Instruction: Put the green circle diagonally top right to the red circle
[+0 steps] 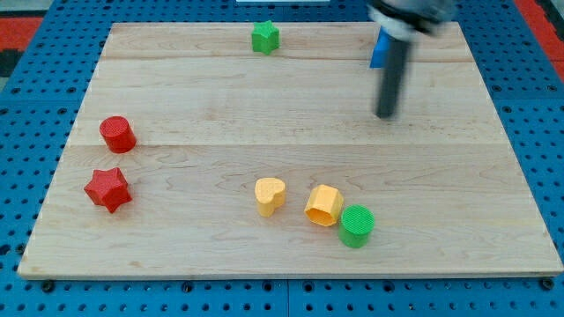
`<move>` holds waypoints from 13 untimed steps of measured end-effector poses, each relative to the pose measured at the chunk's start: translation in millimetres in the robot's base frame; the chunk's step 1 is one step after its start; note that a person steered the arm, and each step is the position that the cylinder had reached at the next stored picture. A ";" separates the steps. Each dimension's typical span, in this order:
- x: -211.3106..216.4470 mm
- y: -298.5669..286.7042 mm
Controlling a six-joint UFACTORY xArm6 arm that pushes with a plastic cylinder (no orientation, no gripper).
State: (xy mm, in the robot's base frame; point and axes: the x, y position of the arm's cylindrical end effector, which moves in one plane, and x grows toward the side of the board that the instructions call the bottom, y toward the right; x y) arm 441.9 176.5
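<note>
A: Where is your green circle (357, 225)?

B: Near the view's bottom, right of centre, touching or almost touching the yellow hexagon (324, 205) on its left. A yellow heart (270, 195) sits a little further left. The red circle (117, 134) you must reach lies far off at the view's left edge, with a red star (107, 189) just below it.

A: And your rod?

B: My tip (385, 114) hangs well above the green circle, towards the view's top right, apart from every block. A blue block (378, 51) shows partly behind the rod; a green star (265, 37) sits near the top edge. There is no gripper, so nothing is clasped or let go.

A: What could go wrong for you?

B: In my judgement, pushing the green circle leftward from here would drive it into the yellow hexagon and drag that along. You would also risk bumping the red circle if you arrive too low.

A: The surroundings?

B: Your counter (220, 106) is a pale wooden board, lying on a blue perforated base (26, 106).
</note>
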 end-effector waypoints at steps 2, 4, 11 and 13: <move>176.7 22.9; 174.7 -67.2; 24.5 -87.7; -18.8 -71.4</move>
State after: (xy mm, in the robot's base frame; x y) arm 423.1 105.1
